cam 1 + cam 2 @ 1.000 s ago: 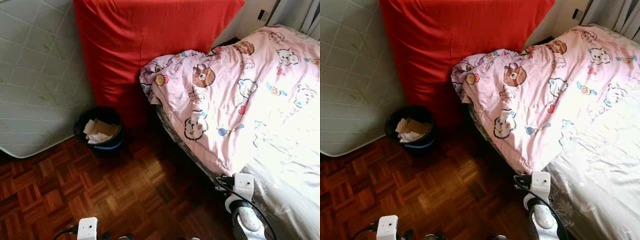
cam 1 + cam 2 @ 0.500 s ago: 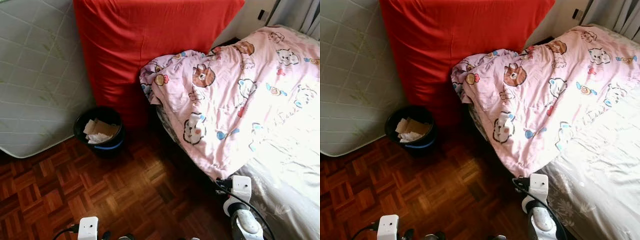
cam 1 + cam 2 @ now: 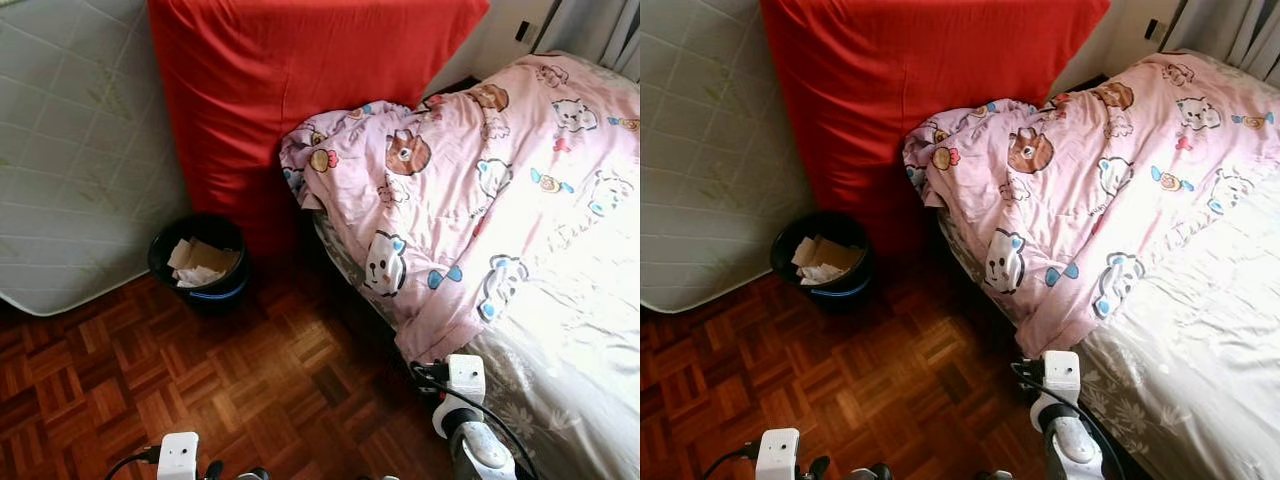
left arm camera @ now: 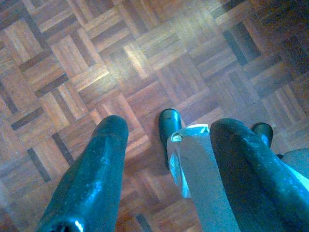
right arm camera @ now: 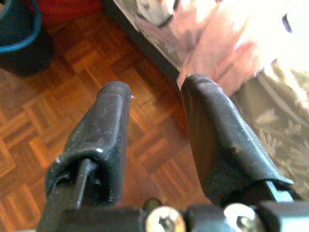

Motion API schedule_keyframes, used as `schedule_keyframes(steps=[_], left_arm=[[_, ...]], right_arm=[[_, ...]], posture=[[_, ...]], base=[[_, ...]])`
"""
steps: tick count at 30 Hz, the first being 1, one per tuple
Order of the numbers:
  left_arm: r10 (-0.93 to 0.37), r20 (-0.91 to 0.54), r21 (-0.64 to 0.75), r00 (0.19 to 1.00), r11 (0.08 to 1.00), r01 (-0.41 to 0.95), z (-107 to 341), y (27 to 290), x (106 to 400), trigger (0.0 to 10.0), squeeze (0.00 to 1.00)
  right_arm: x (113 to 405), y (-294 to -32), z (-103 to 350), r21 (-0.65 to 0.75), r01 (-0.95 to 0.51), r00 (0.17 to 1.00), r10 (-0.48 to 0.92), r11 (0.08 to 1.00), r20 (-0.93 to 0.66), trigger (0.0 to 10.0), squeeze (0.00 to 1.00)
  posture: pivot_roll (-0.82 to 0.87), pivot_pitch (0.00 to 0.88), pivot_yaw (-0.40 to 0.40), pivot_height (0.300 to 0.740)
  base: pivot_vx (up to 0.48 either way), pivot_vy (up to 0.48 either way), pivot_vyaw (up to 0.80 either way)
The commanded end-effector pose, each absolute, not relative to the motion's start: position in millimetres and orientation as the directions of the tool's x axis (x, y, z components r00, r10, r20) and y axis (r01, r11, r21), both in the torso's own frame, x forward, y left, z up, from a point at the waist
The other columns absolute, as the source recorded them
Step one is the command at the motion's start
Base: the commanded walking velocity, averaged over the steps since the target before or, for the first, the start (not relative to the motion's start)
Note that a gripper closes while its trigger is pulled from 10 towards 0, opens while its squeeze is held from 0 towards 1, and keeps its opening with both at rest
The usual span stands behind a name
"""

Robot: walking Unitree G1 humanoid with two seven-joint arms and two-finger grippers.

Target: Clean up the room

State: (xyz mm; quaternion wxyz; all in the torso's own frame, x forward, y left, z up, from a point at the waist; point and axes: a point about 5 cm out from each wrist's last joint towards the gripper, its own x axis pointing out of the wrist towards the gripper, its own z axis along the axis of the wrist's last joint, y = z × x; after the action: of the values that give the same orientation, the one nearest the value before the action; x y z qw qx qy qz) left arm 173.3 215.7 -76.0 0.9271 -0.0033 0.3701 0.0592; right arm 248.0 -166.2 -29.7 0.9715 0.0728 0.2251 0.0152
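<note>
Count, head views:
- Bed (image 3: 560,400): 1.
- Pink cartoon-print duvet (image 3: 470,180) on it: 1.
- Red mattress (image 3: 300,90) standing upright at the bed's head: 1.
- Pale quilted mattress (image 3: 70,150) leaning beside the red one: 1.
- Black bin (image 3: 198,262) on the parquet floor (image 3: 250,390): 1. It holds crumpled paper and card (image 3: 198,264), several pieces; exact number cannot be told.
- Curtain (image 3: 598,25) at the far corner: 1.

Wrist views:
- Left gripper (image 4: 164,169): 2 black fingers.
- Right gripper (image 5: 154,121): 2 black fingers.

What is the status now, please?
Right gripper open at pink blanket corner, bed edge. Left gripper open, idle over parquet floor. Black bin stands clear.
</note>
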Motion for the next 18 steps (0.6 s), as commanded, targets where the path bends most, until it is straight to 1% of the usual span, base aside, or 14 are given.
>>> schedule_keyframes(steps=[1, 3, 4, 6, 9, 10, 11, 13, 14, 16, 18], left_arm=[[0.112, -0.711, 0.038, 0.694, 0.992, -0.121, -80.8, 214.8, 164.5, 10.0, 0.0], [0.113, -0.711, 0.037, 0.694, 0.992, -0.123, -80.5, 214.7, 165.6, 10.0, 0.0], [0.113, -0.711, 0.037, 0.694, 0.992, -0.123, -80.5, 214.7, 165.6, 10.0, 0.0], [0.113, -0.711, 0.036, 0.694, 0.992, -0.125, -80.1, 214.9, 166.9, 10.0, 0.0], [0.113, -0.712, 0.034, 0.693, 0.991, -0.128, -79.8, 214.5, 168.4, 10.0, 0.0], [0.113, -0.712, 0.034, 0.693, 0.991, -0.128, -79.8, 214.5, 168.4, 10.0, 0.0], [0.115, -0.711, 0.031, 0.694, 0.991, -0.133, -79.6, 214.4, 169.0, 10.0, 0.0], [0.117, -0.709, 0.029, 0.695, 0.99, -0.137, -79.3, 214.7, 169.4, 10.0, 0.0], [0.12, -0.708, 0.029, 0.696, 0.99, -0.141, -79.0, 215.8, 169.7, 10.0, 0.0], [0.124, -0.709, 0.032, 0.695, 0.989, -0.144, -78.9, 217.5, 169.0, 10.0, 0.0], [0.126, -0.709, 0.033, 0.694, 0.989, -0.146, -78.9, 218.4, 168.6, 10.0, 0.0]], right_arm=[[237.2, -175.9, -41.1, 0.161, 0.079, 0.863, 0.013, 0.984, -0.505, 10.0, 0.0], [230.7, -181.2, -48.1, 0.192, 0.132, 0.833, -0.004, 0.972, -0.553, 10.0, 0.0], [230.7, -181.2, -48.1, 0.192, 0.132, 0.833, -0.004, 0.972, -0.553, 10.0, 0.0], [221.2, -182.8, -56.9, 0.203, 0.153, 0.792, 0.003, 0.967, -0.61, 10.0, 0.0], [196.8, -187.4, -73.2, 0.121, 0.143, 0.704, -0.015, 0.982, -0.71, 10.0, 0.0], [196.8, -187.4, -73.2, 0.121, 0.143, 0.704, -0.015, 0.982, -0.71, 10.0, 0.0], [183.8, -191.1, -80.4, 0.096, 0.163, 0.66, -0.036, 0.982, -0.751, 10.0, 0.0], [168.1, -197.1, -87.7, 0.065, 0.194, 0.608, -0.068, 0.979, -0.791, 10.0, 0.0], [159.4, -201.8, -90.9, 0.061, 0.243, 0.584, -0.095, 0.968, -0.806, 10.0, 0.0], [154.1, -203.7, -92.7, 0.071, 0.274, 0.575, -0.105, 0.959, -0.812, 10.0, 0.0], [152.9, -203.1, -93.2, 0.074, 0.273, 0.574, -0.101, 0.959, -0.812, 10.0, 0.0]], posture=[[0.03, 0.183, -0.042, 0.74], [0.02, 0.182, -0.043, 0.74], [0.02, 0.182, -0.043, 0.74], [0.02, 0.182, -0.041, 0.74], [0.02, 0.178, -0.043, 0.74], [0.02, 0.178, -0.043, 0.74], [0.03, 0.177, -0.042, 0.74], [0.04, 0.177, -0.042, 0.74], [0.04, 0.178, -0.041, 0.74], [0.04, 0.178, -0.041, 0.74], [0.03, 0.181, -0.036, 0.74]], base=[[0.0, 0.0, 0.0], [0.0, 0.0, 0.0], [0.0, 0.0, 0.0], [0.0, 0.0, 0.0], [0.0, 0.0, 0.0], [0.0, 0.0, 0.0], [0.0, 0.0, 0.0], [0.0, 0.0, 0.0], [0.0, 0.0, 0.0], [0.0, 0.0, 0.0], [0.0, 0.0, 0.0]])
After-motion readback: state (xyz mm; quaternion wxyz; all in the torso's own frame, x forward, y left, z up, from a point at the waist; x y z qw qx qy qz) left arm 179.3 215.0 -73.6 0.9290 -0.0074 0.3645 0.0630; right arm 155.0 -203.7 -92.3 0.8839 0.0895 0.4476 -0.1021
